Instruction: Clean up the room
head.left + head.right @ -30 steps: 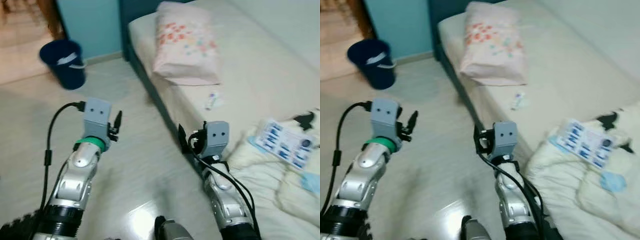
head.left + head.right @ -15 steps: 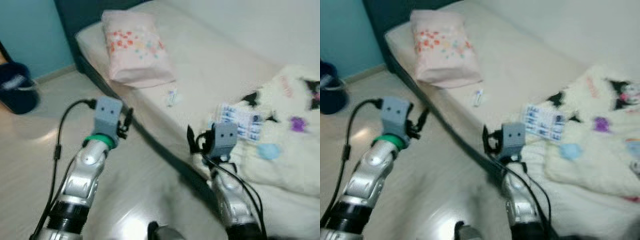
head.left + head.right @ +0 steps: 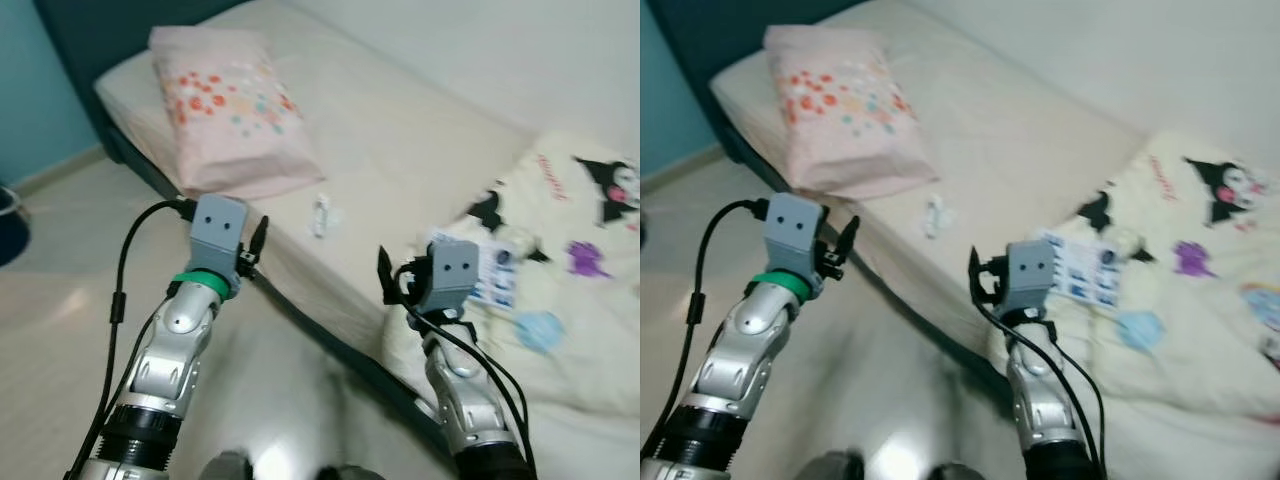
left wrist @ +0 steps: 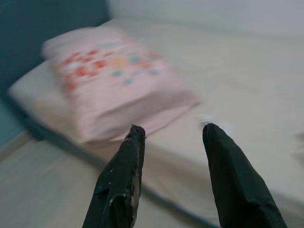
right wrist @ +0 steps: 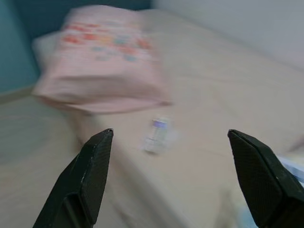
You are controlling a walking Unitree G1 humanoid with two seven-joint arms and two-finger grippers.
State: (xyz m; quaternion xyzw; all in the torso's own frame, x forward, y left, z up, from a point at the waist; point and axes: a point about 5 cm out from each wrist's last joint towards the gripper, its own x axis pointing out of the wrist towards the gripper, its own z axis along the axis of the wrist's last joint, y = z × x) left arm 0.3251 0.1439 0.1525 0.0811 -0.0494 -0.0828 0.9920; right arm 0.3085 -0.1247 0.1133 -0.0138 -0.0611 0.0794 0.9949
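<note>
Small bottle point(image 5: 156, 135) lengthwise toward pillow point(image 3: 228, 110); both grippers' fingers spread, empty.

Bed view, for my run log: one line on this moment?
grippers: left open, right open, both empty | bed: pillow, small bottle

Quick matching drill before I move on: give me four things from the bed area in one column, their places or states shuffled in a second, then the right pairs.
Things:
1. pink pillow
2. small bottle
3. blue-printed card
4. right gripper

Places or states:
A. lies on the bare mattress, apart from the pillow
B. fingers spread wide, holding nothing
C. at the head end of the bed, by the dark headboard
D. rests on the cartoon-print blanket

Pairs: 1-C, 2-A, 3-D, 4-B
</note>
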